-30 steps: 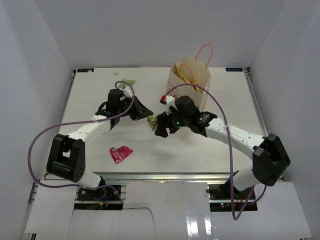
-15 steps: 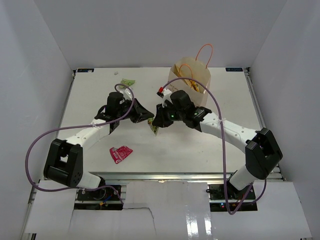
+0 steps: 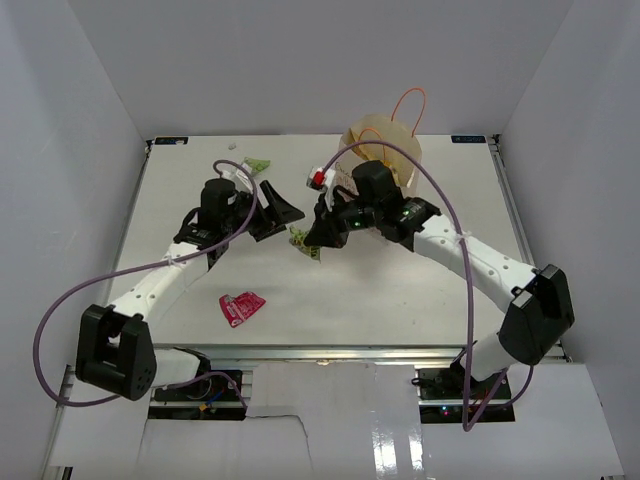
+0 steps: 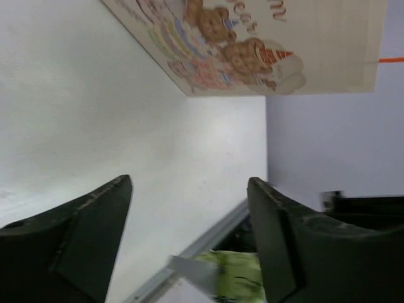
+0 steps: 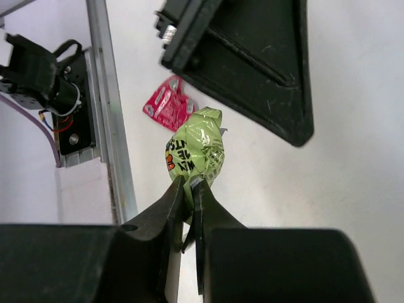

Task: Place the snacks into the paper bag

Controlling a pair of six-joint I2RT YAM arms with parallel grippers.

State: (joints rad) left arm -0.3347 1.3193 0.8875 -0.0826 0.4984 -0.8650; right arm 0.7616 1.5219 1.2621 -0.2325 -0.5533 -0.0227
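Pinching the green packet [image 5: 192, 151] by its lower crimped edge, the right gripper [image 5: 191, 183] had both fingers pressed together on the wrapper. The rest of the packet stood out beyond the fingertips. The packet was held clear of the white table [image 3: 400, 290] beneath it.

Directly across from the right gripper, the left gripper [image 4: 188, 186] stood with its fingers spread wide and nothing between them. In the right wrist view, one broad black finger lay just beyond the held packet without touching it.

The paper bag [image 3: 385, 150] stood upright behind the right gripper, past its wrist on the far side of the table. It was apart from the held packet, and its orange handles [image 3: 410, 105] rose above its open mouth. Ahead of the left gripper's fingertips, the bag's side showed printed bears, with bare table between fingers and bag.

A magenta packet [image 3: 241, 306] lay flat on the table, well apart from both grippers, on the near side by the left arm. In the right wrist view it lay just past the top of the held packet. A second green packet [image 3: 257, 164] lay behind the left gripper near the table's far edge, clear of its fingers. From above, yellow showed inside the bag's mouth, but its shape could not be made out.
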